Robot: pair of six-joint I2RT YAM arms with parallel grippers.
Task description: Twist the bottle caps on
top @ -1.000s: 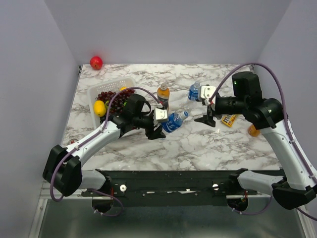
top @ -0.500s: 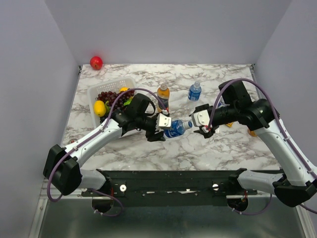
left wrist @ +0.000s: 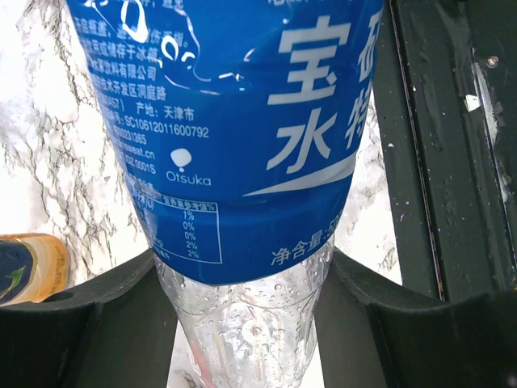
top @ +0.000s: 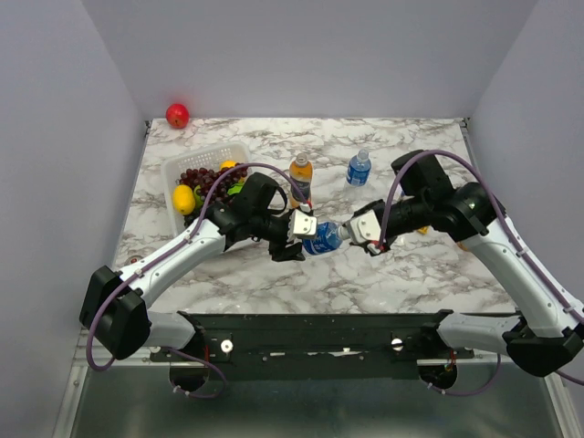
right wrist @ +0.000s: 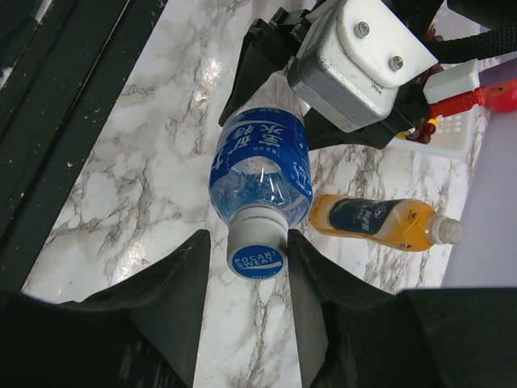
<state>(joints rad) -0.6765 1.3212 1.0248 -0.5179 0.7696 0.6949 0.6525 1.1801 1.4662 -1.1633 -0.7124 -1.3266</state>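
My left gripper point(top: 306, 240) is shut on a clear bottle with a blue label point(top: 319, 239), which it holds tilted above the table with its neck pointing right. In the left wrist view its fingers point(left wrist: 121, 311) clamp the bottle point(left wrist: 234, 162) just below the label. A white cap with a blue top point(right wrist: 257, 249) sits on the neck. My right gripper point(right wrist: 246, 242) stands around this cap: one finger point(right wrist: 311, 283) touches it and a small gap shows on the other side. In the top view the right gripper point(top: 354, 234) meets the bottle's neck.
An orange drink bottle point(top: 300, 172) and a second blue-label bottle point(top: 359, 168) stand behind the grippers. Another orange bottle point(top: 466, 243) peeks out behind my right arm. At the left stands a white basket point(top: 173, 166) of fruit. A red apple point(top: 177, 115) lies at the far left corner.
My right gripper has swung left and down to the held bottle's neck and narrowed its jaws round the cap. The left arm has turned the bottle slightly.
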